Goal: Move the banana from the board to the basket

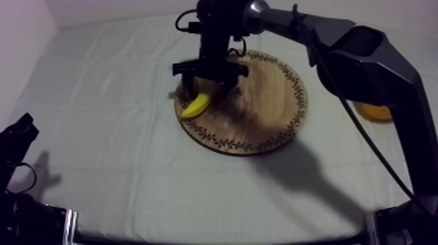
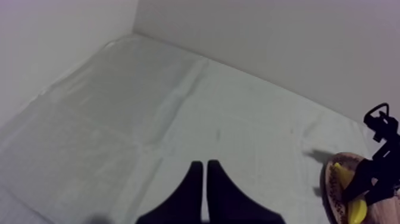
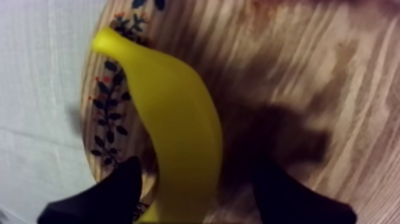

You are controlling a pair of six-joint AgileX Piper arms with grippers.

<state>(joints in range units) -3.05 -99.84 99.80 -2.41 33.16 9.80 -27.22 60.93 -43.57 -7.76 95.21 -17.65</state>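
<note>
The yellow banana (image 1: 197, 105) lies on the left rim of the round wooden board (image 1: 270, 114). My right gripper (image 1: 207, 90) hangs straight over it, open, one black finger on each side. In the right wrist view the banana (image 3: 172, 137) runs between the fingers (image 3: 107, 196) over the board (image 3: 333, 77). The left finger is close to it and the other stands well apart. My left gripper (image 1: 19, 133) rests low at the table's left. Its fingers (image 2: 193, 190) lie together as a narrow wedge, shut on nothing. From there the banana (image 2: 344, 179) shows under the other arm's gripper.
The yellow basket (image 1: 373, 112) sits at the right side of the table, mostly hidden behind my right arm (image 1: 365, 58). Bare grey-white cloth (image 1: 117, 98) spreads left of the board and in front of it. A wall closes the far edge.
</note>
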